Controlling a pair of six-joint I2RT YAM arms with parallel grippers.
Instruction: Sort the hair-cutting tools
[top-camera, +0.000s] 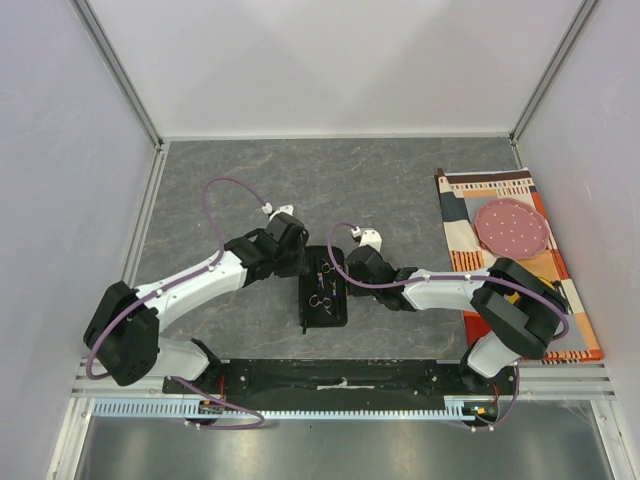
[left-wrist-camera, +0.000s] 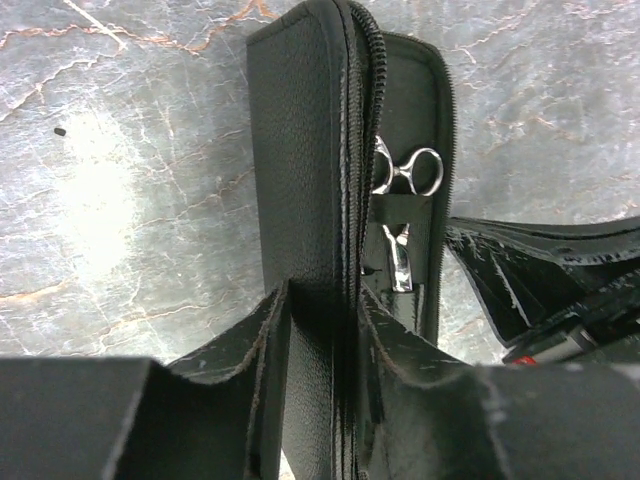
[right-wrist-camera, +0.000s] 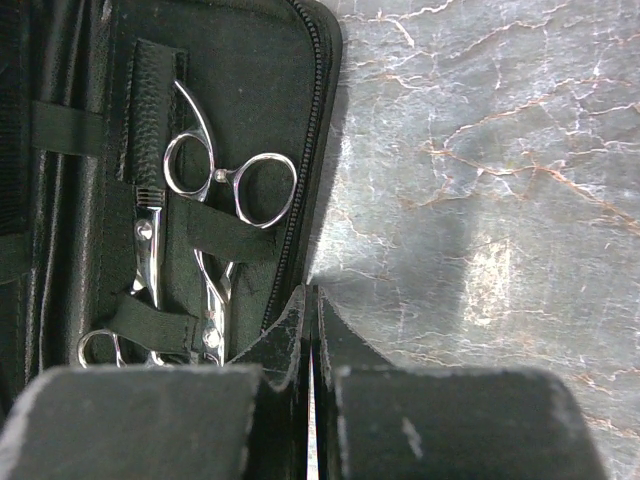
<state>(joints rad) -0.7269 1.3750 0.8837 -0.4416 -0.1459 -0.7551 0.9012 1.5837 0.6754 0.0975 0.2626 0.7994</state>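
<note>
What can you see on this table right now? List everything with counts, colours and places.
black rectangular zip pouch: one, black, table centre between the arms, open, one flap raised
slim silver metal scissors: two, silver, strapped inside the pouch
striped patterned fabric mat: one, orange, cream and dark, right side of the table
pink round dotted disc: one, pink, on the mat
grey marbled table: one, grey, under everything
left claw: one, black, the raised flap between its fingers
right claw: one, black, shut, at the pouch's zip edge
</note>
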